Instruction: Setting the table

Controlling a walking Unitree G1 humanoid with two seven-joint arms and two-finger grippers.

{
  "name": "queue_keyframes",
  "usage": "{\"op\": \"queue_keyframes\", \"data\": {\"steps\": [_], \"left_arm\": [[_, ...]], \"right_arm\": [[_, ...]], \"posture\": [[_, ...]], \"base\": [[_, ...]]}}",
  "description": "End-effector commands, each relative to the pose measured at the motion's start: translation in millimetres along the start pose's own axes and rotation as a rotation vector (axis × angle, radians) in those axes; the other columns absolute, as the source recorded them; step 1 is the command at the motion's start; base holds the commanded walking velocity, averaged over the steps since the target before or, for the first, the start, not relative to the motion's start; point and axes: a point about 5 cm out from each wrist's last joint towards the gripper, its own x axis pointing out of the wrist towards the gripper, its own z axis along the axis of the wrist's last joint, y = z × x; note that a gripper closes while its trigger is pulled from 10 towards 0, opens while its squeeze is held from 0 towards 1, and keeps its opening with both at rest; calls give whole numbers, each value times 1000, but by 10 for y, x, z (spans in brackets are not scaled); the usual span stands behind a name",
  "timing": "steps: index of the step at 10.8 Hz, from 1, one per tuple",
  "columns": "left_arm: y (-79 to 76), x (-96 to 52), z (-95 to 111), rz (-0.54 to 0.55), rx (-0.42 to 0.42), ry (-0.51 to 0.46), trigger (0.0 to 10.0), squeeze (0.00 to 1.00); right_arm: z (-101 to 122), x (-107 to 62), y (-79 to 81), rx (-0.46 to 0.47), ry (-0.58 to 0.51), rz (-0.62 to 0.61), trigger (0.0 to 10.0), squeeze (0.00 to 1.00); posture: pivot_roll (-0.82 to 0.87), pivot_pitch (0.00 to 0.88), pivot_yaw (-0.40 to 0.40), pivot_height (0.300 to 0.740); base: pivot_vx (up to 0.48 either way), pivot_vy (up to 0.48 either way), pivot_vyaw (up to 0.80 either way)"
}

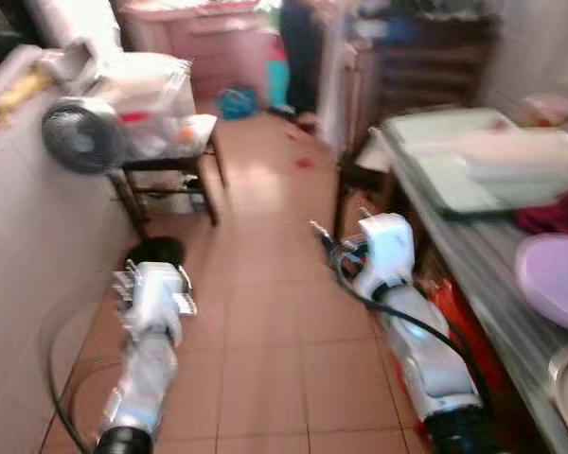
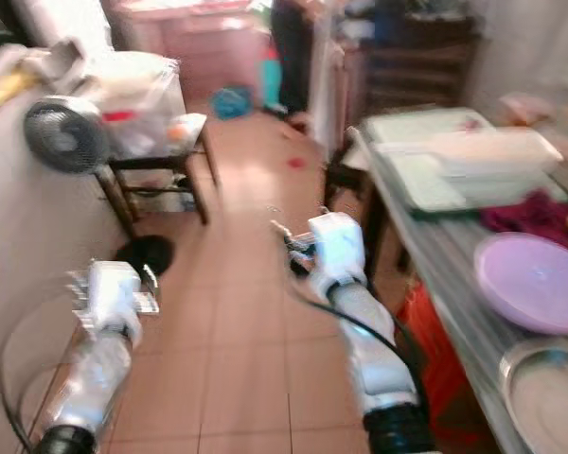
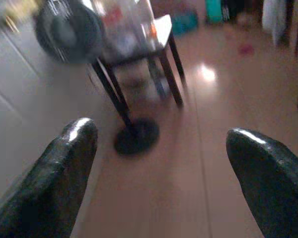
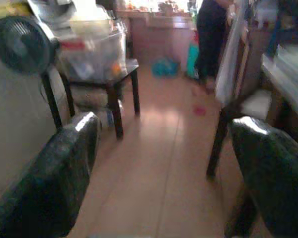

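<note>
A long grey table [image 2: 434, 248] runs along my right side. On it lie a lilac plate [image 1: 556, 274], a round metal dish [image 2: 549, 390] nearer me, pale trays [image 1: 483, 156] further back, and a dark red cloth [image 1: 554, 214]. My left gripper [image 3: 161, 144] is held out over the tiled floor, open and holding nothing. My right gripper [image 4: 164, 134] is also open and empty, raised beside the table's near edge. Both silver arms reach forward, the left arm [image 1: 151, 312] by the wall and the right arm [image 1: 398, 284] by the table. The picture is blurred.
A white tiled wall [image 1: 28, 246] lines my left. A standing fan [image 1: 80, 135] with its round base [image 1: 154, 251] stands by a small dark table [image 1: 185, 163] holding a clear plastic box. A person [image 1: 298, 47] stands at the far end. Something red [image 1: 464, 317] sits under the long table.
</note>
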Motion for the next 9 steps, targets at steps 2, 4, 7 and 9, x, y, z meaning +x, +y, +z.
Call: {"op": "queue_keyframes", "data": {"steps": [2,4,7,9], "left_arm": [[-49,-9,-208,-75,-2,105,10000,0],[-149,-134,-509,-161,-3,267,10000,0],[-221,-380,-864,-212,58,445,10000,0],[-190,-511,-1030,-214,75,542,10000,0]], "right_arm": [[-304,40,-4,57,105,-26,10000,0],[-731,-40,-155,81,293,-117,10000,0],[-1298,-399,-188,38,583,-107,10000,0],[-1537,-662,-216,14,729,-116,10000,0]], "posture": [[-107,0,42,740],[-88,0,23,740],[-64,0,-3,740],[-56,0,-12,740]], "base": [[0,0,0],[0,0,0],[0,0,0],[0,0,0]]}}
